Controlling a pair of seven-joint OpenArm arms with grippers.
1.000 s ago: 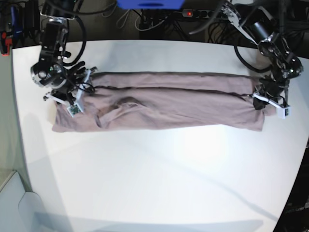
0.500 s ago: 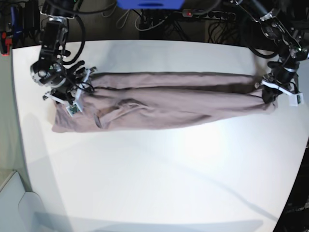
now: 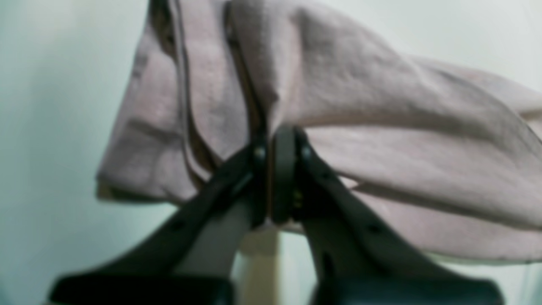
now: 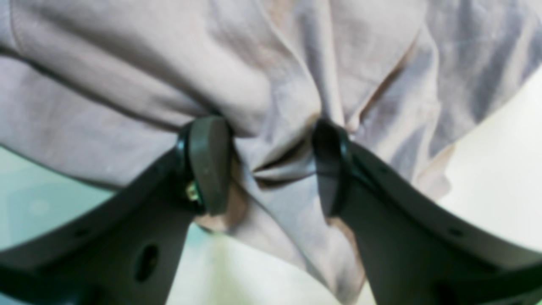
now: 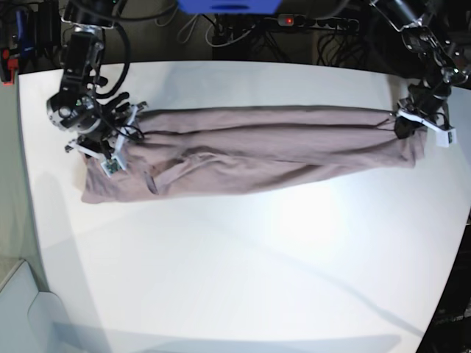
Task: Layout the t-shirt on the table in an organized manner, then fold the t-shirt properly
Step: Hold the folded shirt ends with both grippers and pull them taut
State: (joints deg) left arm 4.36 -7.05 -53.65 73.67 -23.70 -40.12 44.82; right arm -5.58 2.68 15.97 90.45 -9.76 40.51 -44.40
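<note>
There is one t-shirt [image 5: 250, 158] in view, a plain dusty mauve cloth, and it lies on the one white table [image 5: 243, 272] as a long band folded along its length, reaching from the left side of the base view almost to the right edge of the tabletop. Its upper long edge shows two layers, one lying on the other, with a dark fold line between them, and there is a small wrinkle near the middle-left of the band. Two arms are at the shirt, one at each short end. The left gripper [image 3: 271, 142], which is at the right end of the band in the base view, has its two fingers almost pressed together, and a thin edge of the cloth is pinched between the tips; the cloth hangs and spreads away from the tips in several folds. The right gripper [image 4: 271, 167], at the left end of the band in the base view, has its two fingers clearly spread apart, and a bunched ridge of the cloth sits between the pads and touches both of them. Behind the table, at the far edge, I see dark cables [image 5: 243, 33] and one power strip [image 5: 313, 22] with a red light.
</note>
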